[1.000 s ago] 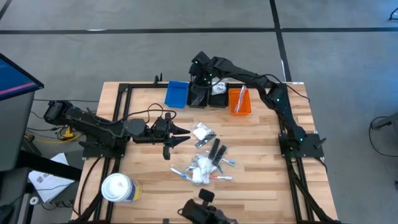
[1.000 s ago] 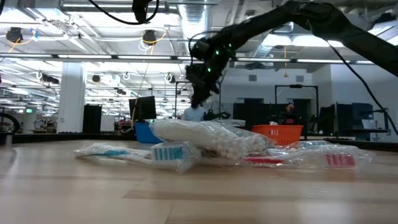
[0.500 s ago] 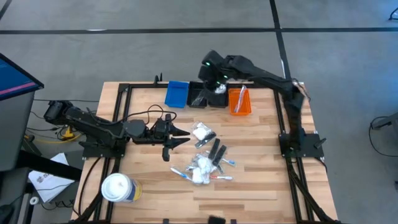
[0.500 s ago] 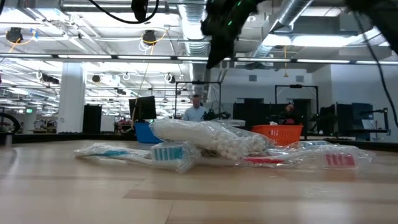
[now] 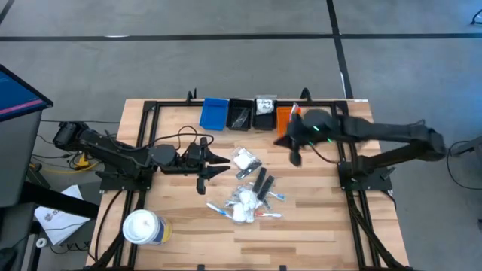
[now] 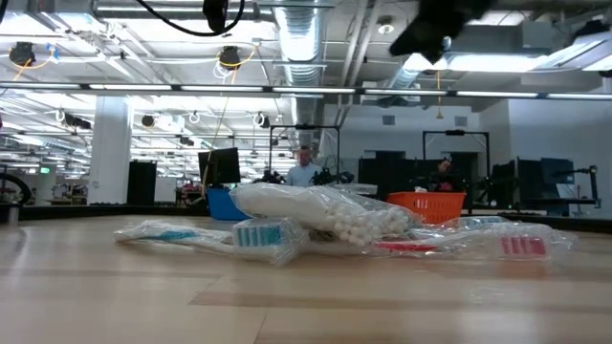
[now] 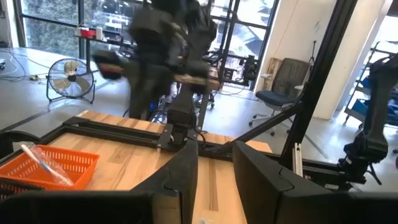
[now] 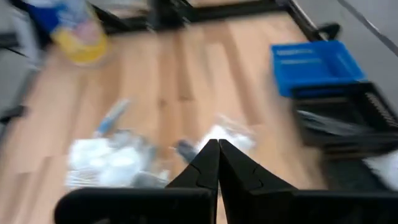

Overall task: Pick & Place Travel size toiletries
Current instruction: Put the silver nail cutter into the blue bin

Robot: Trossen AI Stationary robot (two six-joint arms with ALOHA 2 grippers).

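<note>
Many sachets (image 5: 245,202) overlap mid-table, so the closed, empty right claw (image 5: 294,158) may snag several; left claw (image 5: 224,163) waits part-open.

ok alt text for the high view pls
Overhead view of a wooden table: toiletries are piled mid-table, with blue, black and orange bins along the far edge. The right end effector, shut, hovers near the orange bin; the left end effector waits beside the pile.

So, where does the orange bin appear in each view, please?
High view: orange bin at the table's far edge, last on the right of the bin row, partly under the right arm.
Low view: right of centre, behind the toiletries pile.
Left wrist view: lower left corner.
Right wrist view: not in it.
Shared landmark: the blue bin.
</note>
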